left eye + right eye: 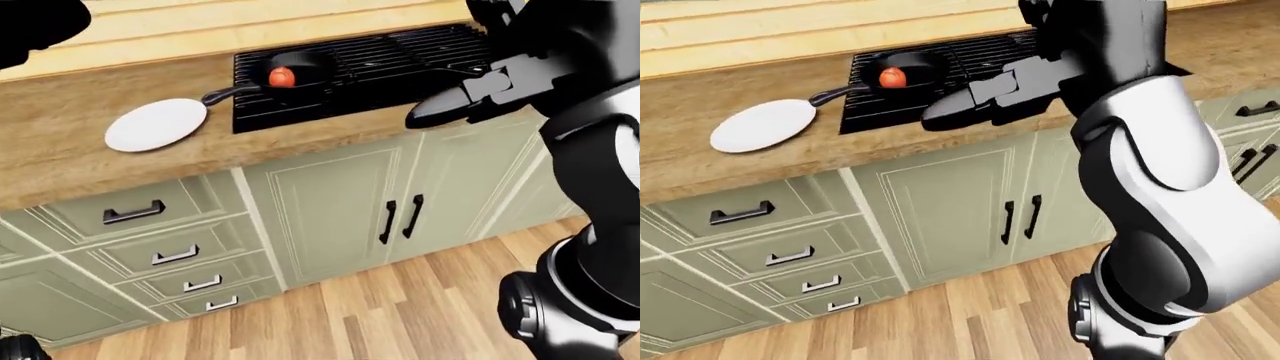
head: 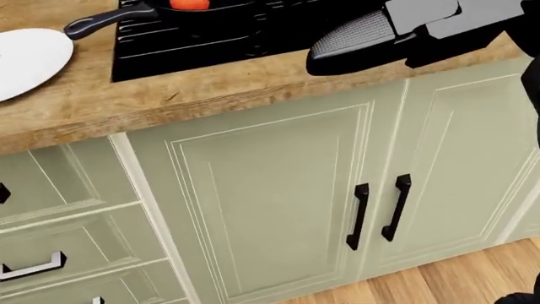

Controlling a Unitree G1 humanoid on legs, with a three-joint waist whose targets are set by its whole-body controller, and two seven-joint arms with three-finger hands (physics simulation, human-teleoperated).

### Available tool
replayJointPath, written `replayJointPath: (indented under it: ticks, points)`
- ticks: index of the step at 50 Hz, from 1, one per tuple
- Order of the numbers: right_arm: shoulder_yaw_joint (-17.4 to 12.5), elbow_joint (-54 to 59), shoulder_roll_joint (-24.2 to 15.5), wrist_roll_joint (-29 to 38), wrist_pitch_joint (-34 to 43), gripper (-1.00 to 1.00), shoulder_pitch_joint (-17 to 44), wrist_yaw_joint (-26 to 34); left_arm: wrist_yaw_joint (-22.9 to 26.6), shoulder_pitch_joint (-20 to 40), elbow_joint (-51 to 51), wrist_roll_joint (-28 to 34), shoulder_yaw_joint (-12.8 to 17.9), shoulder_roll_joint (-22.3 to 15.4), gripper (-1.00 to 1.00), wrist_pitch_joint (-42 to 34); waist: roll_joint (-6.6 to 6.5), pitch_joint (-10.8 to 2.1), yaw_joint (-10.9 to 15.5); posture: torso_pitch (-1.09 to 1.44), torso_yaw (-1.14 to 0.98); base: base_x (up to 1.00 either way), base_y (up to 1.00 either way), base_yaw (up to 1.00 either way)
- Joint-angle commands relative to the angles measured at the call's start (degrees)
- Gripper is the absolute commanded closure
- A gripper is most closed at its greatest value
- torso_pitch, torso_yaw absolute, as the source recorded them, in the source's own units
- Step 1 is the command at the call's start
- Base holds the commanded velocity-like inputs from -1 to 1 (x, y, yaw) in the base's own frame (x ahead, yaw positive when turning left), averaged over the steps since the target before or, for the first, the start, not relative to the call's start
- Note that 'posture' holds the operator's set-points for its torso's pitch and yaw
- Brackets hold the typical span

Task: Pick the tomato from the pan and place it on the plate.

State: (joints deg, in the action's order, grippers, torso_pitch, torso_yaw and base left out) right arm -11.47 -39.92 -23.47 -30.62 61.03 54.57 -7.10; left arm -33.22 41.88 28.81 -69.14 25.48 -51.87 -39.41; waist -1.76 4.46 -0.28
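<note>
tomato point(image 1: 282, 76) sits in black pan point(image 1: 300, 69) on stove grate point(image 1: 400, 60), near its left edge | white plate point(image 1: 156, 124) on wooden counter point(image 1: 60, 157) just left of pan handle | right hand point(image 1: 455, 105) over counter's near edge, fingers extended, holding nothing | left hand: grip cannot be told

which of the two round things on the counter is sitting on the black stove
The black pan, holding the red tomato, sits on the stove. The white plate lies on bare wood to the pan's left.
</note>
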Motion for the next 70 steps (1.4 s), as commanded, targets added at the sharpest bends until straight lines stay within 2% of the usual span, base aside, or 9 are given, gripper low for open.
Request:
replayJointPath:
  ticks: [1,12,15,26,36,50,59,62,70]
  points:
    - [-0.9,-0.3,-0.5,0.6,-1.8,-1.0,1.4,-0.1,0.2,1.2,0.4,0.3,0.8,-0.9,-1.0,1.3,-0.18,-0.82,-0.1,0.0,0.0,0.09,0.66,0.0]
    - [-0.6,-0.1,-0.7,1.7,-1.5,-1.0,1.4,0.1,0.5,1.8,0.8,1.4,0.3,-0.2,-1.0,0.5,2.25,-2.51,0.1,0.0,0.0,0.07,0.48,0.0]
    - [-0.1,0.0,-0.6,2.4,-1.5,-1.0,1.3,0.3,0.5,1.7,0.8,1.2,0.5,-0.3,-1.0,0.4,-4.91,-1.9,-0.1,0.0,0.0,0.0,0.09,0.0]
    - [-1.1,-0.4,0.9,6.6,-3.5,-1.0,1.3,-0.2,0.5,1.9,0.8,1.3,0.2,-0.3,-1.0,0.4,-0.66,0.55,-0.2,0.0,0.0,0.0,0.01,0.0]
    - [-0.7,-0.3,0.7,5.8,-3.9,-1.0,0.8,-0.2,0.3,2.5,0.9,1.1,0.0,-0.2,-1.0,0.2,4.19,-2.43,0.5,0.0,0.0,0.0,0.0,0.44]
    - [-0.2,-0.8,0.8,5.4,-3.8,-1.0,0.2,-0.4,0.0,2.2,1.5,1.0,0.3,0.0,-1.0,-0.3,-3.93,-2.55,0.5,0.0,0.0,0.0,0.0,0.63]
    - [-0.8,-0.2,0.6,6.7,-3.4,-1.0,0.4,0.3,0.1,2.6,1.5,1.4,-0.3,0.3,-1.0,-0.3,-0.31,0.29,0.4,0.0,0.0,0.0,0.0,0.26]
    - [-1.1,-0.3,0.4,6.2,-3.8,-1.0,0.4,0.5,0.1,2.8,1.5,1.6,-0.5,0.5,-1.0,-0.5,2.67,-1.99,1.1,0.0,0.0,0.03,0.0,0.0]
    - [-0.3,-0.3,0.3,7.1,-4.0,-1.0,0.0,0.5,0.3,3.1,1.4,1.5,-0.1,0.1,-1.0,-0.6,-0.96,-0.53,-0.2,0.0,0.0,0.28,0.0,0.0]
